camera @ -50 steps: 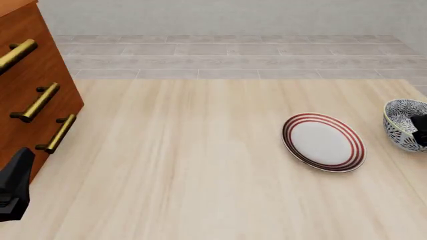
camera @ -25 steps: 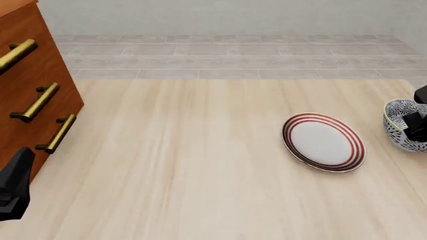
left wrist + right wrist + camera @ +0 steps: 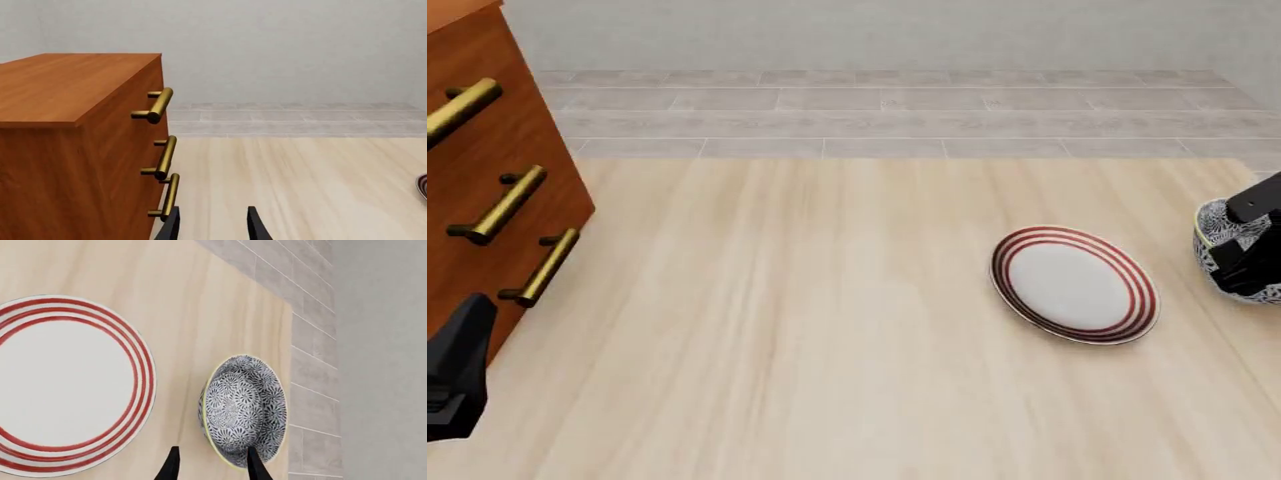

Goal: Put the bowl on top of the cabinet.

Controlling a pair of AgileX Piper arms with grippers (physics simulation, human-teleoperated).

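Bowl (image 3: 243, 410) by plate (image 3: 63, 385) on table (image 3: 827, 330); right gripper (image 3: 210, 467) spread wide across its rim, left gripper (image 3: 212, 226) spread wide beside cabinet (image 3: 73, 150)

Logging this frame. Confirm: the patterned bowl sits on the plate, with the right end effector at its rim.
Not quite. The bowl sits on the table beside the plate, not on it, as the right wrist view shows. The right end effector is at its rim.

A pale wooden bench (image 3: 827, 330) is seen carrying the cabinet (image 3: 487, 190) at its left edge, a red-ringed plate (image 3: 1074, 283) right of centre, and the bowl (image 3: 1228, 250) just beside the plate.
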